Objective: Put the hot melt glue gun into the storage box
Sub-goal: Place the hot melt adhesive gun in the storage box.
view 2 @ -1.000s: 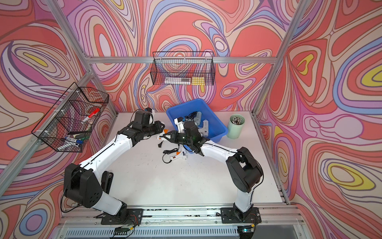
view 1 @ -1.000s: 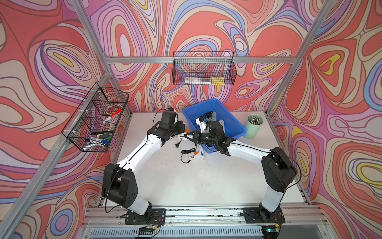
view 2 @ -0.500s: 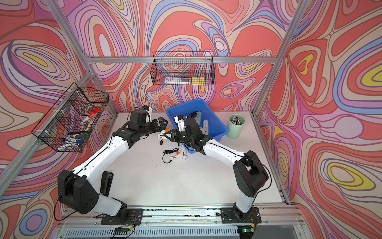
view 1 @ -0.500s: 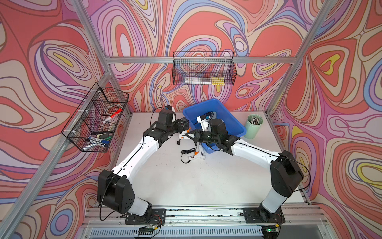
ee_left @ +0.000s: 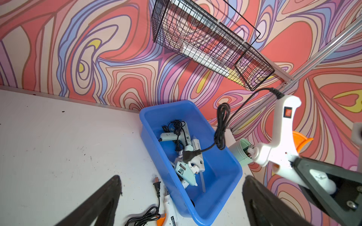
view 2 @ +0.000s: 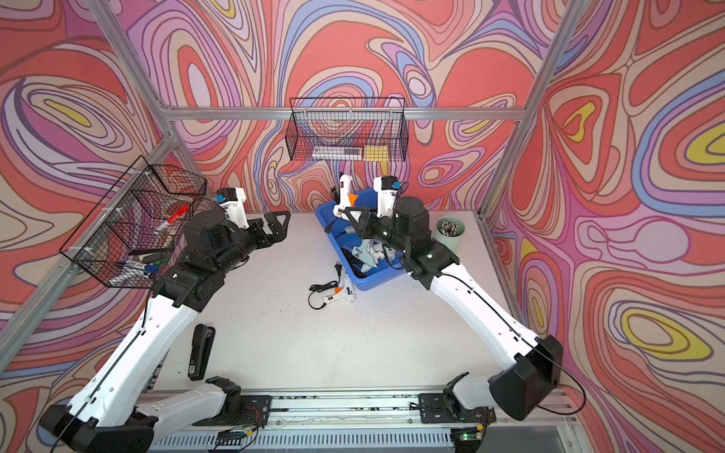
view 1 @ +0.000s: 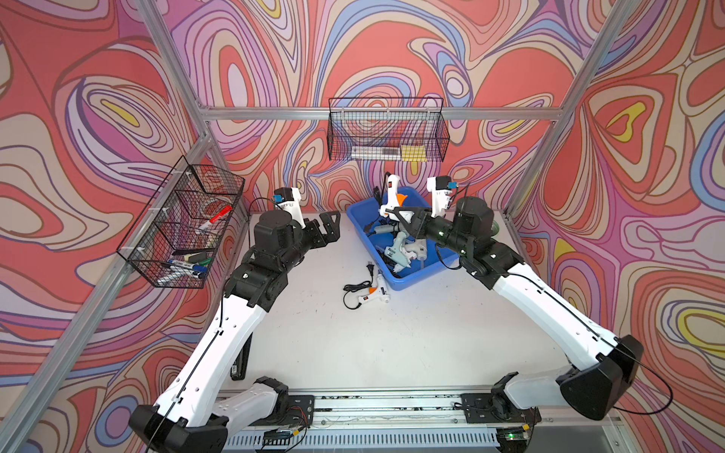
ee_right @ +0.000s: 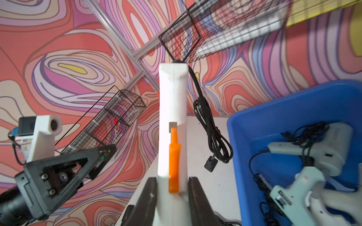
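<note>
While my right jaws pinch the white glue gun (ee_right: 172, 127) by its body, handle pointing up and orange trigger (ee_right: 174, 162) facing my wrist camera, my left jaws stand spread wide and empty, well apart over the worktop (view 1: 392, 345). The cord (ee_right: 211, 137) dangles in a bundle off the handle, plug hanging free. The blue storage box (ee_left: 221, 176) sits just below and beside, with several pale guns (ee_left: 186, 168) lying in it. I'd call this the carry step: gun lifted, not yet in. Next I want it centred over the opening, lowered, cord inside the rim, then let go. A spare glue gun (view 1: 378, 290) lies on the worktop by the box's near corner.
</note>
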Controlling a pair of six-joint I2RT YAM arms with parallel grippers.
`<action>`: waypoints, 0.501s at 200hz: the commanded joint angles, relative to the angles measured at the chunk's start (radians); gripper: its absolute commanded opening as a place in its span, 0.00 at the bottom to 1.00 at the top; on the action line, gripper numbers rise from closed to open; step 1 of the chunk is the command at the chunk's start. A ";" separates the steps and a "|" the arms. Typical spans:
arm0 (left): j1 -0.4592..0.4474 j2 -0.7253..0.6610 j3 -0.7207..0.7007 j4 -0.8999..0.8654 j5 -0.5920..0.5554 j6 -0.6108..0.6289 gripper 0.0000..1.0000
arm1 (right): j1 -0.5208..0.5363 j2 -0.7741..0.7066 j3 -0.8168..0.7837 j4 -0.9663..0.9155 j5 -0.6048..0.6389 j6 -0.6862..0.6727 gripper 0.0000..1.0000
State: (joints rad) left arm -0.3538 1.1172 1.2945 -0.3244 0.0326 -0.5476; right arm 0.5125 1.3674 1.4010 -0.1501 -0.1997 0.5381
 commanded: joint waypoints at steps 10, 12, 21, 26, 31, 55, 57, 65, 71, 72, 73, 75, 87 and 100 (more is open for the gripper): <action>0.004 -0.001 -0.042 -0.059 -0.024 0.022 0.99 | -0.056 -0.042 -0.040 -0.040 0.088 -0.016 0.00; 0.004 -0.001 -0.044 -0.059 -0.022 0.021 0.99 | -0.057 -0.043 -0.043 -0.041 0.091 -0.016 0.00; 0.003 0.004 -0.051 -0.063 -0.018 0.018 0.99 | -0.067 -0.046 -0.055 -0.037 0.101 -0.008 0.00; 0.003 0.009 -0.057 -0.063 -0.015 0.016 0.99 | -0.070 -0.044 -0.061 -0.032 0.101 -0.003 0.00; 0.004 0.013 -0.062 -0.066 -0.015 0.013 0.99 | -0.074 -0.039 -0.066 -0.027 0.097 -0.001 0.00; 0.004 0.039 -0.090 -0.087 -0.003 -0.001 0.99 | -0.080 0.003 -0.064 0.004 0.083 0.012 0.00; 0.003 0.042 -0.091 -0.091 -0.003 -0.003 0.99 | -0.080 0.008 -0.064 0.007 0.081 0.014 0.00; 0.004 0.051 -0.106 -0.103 -0.002 -0.008 0.99 | -0.080 0.028 -0.057 0.023 0.075 0.017 0.00; 0.004 0.055 -0.117 -0.112 -0.004 -0.011 0.99 | -0.080 0.042 -0.055 0.035 0.073 0.020 0.00; 0.004 0.056 -0.120 -0.113 -0.005 -0.012 0.99 | -0.080 0.045 -0.054 0.037 0.073 0.020 0.00; 0.003 0.056 -0.121 -0.115 -0.005 -0.013 0.99 | -0.081 0.048 -0.053 0.039 0.072 0.022 0.00; 0.004 0.058 -0.126 -0.117 -0.006 -0.016 0.99 | -0.080 0.053 -0.051 0.045 0.072 0.023 0.00; 0.004 0.063 -0.160 -0.122 -0.003 -0.026 0.99 | -0.082 0.083 -0.046 0.078 0.071 0.033 0.00; 0.004 0.063 -0.196 -0.124 0.005 -0.031 0.99 | -0.082 0.121 -0.042 0.115 0.074 0.048 0.00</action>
State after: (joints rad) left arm -0.3538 1.1728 1.1519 -0.4000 0.0238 -0.5583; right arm 0.4332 1.4384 1.3418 -0.1402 -0.1238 0.5598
